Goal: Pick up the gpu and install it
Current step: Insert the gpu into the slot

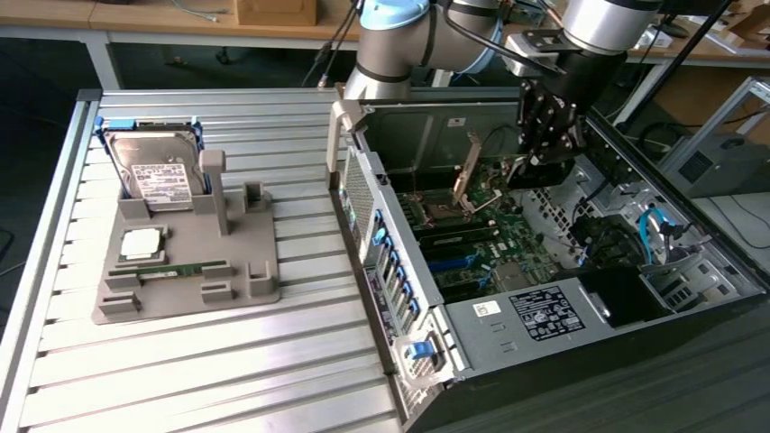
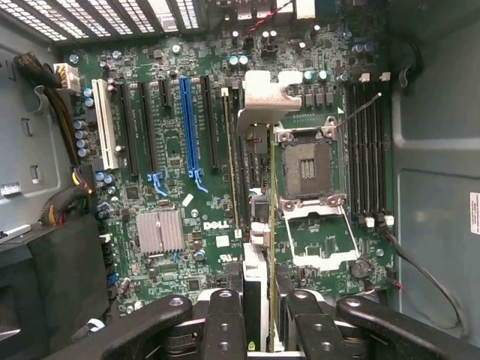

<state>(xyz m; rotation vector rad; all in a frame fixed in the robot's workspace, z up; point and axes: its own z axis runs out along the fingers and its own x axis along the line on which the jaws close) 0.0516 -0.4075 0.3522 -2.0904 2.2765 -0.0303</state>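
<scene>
The gpu (image 2: 257, 225) appears edge-on in the wrist view, a thin dark card running from between my fingers to its silver end bracket (image 2: 266, 94). My gripper (image 2: 259, 330) is shut on it, one finger on each face. The card hangs over the motherboard (image 2: 172, 225), between a long black slot (image 2: 227, 157) and the open CPU socket (image 2: 307, 169). In the exterior view my gripper (image 1: 529, 171) is inside the open computer case (image 1: 398, 271), and the gpu (image 1: 464, 176) stands on edge near the case's back wall. Whether the card touches a slot I cannot tell.
A blue slot (image 2: 187, 127) and black slots lie beside the card, with memory slots (image 2: 367, 150) past the socket. On the slatted table (image 1: 180, 361) at the exterior view's left, a grey fixture (image 1: 241, 289) carries a hard drive (image 1: 151, 171), a processor (image 1: 142, 242) and a memory stick (image 1: 169, 268).
</scene>
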